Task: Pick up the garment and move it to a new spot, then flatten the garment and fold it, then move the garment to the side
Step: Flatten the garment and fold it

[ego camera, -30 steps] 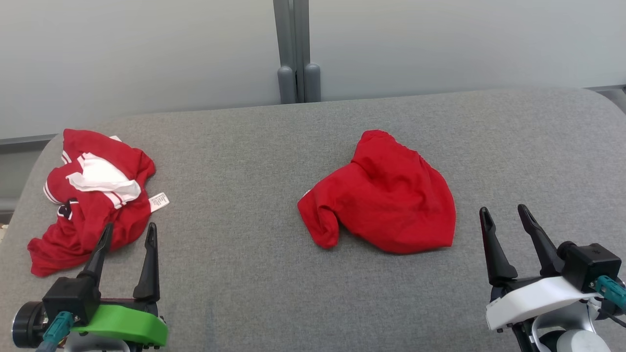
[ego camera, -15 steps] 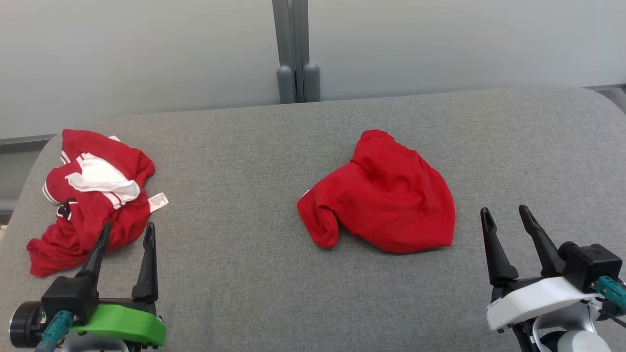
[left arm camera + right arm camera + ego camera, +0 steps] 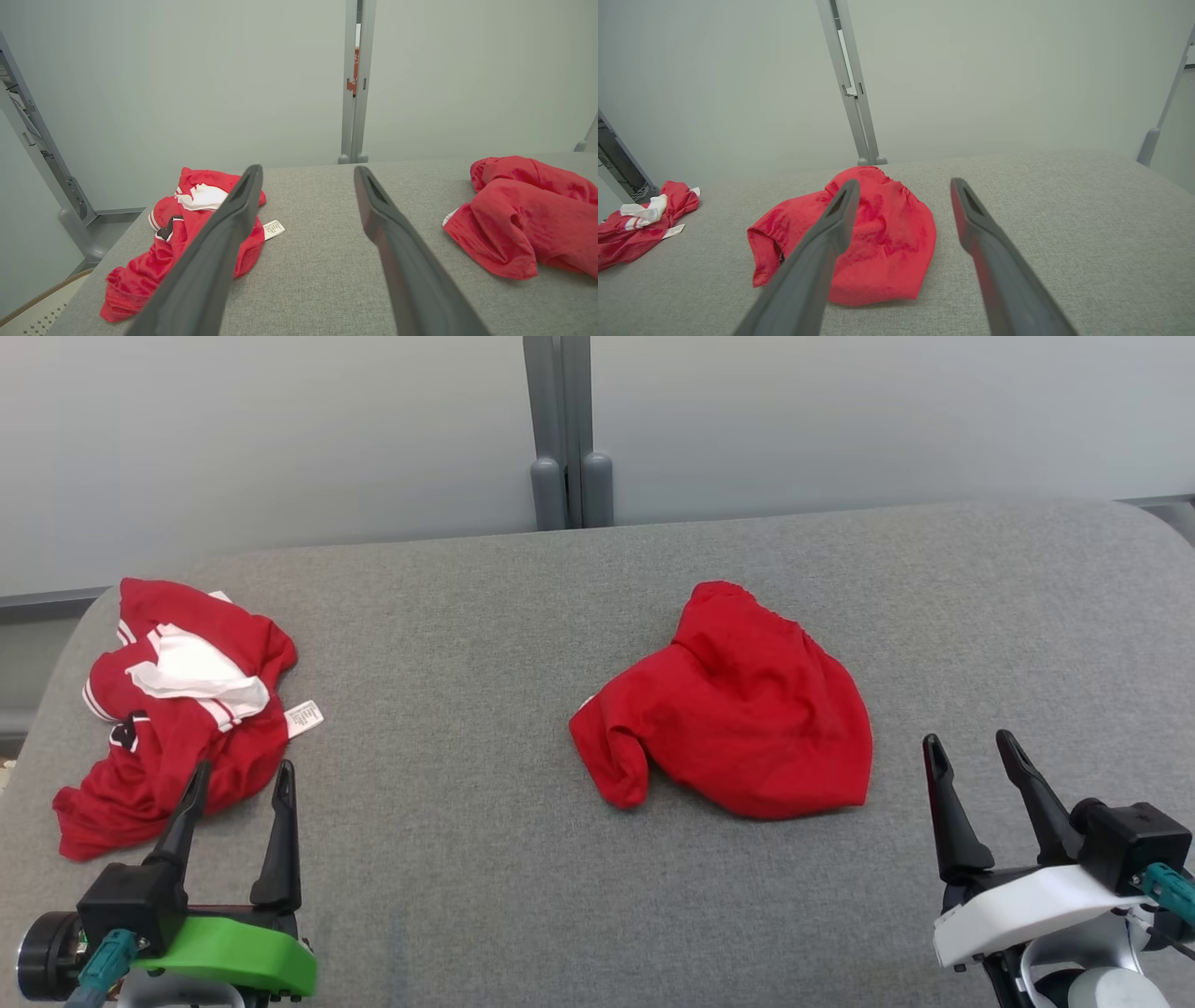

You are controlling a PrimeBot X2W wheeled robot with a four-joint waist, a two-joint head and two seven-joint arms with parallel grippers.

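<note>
As we scan from the left edge of the grey padded table [image 3: 467, 859], we count two garments and two grippers. First comes the red-and-white garment [image 3: 159, 747], crumpled at the table's left edge: red cloth with white striped trim and a white patch on top. One white tag [image 3: 304, 718] sticks out from its right side and lies on the table, but its print is too small for us to read. At the near left corner the left gripper [image 3: 243, 770] has its two fingers spread wide and holds nothing. In the head view its left fingertip overlaps that garment's near hem, but it does not touch the cloth. Next is the plain red garment [image 3: 738, 709], bunched in a rounded heap just right of the table's middle and apart from both grippers. At the near right corner the right gripper [image 3: 966, 739] is also spread wide and holds nothing, its fingers over bare table near that garment's right side.
</note>
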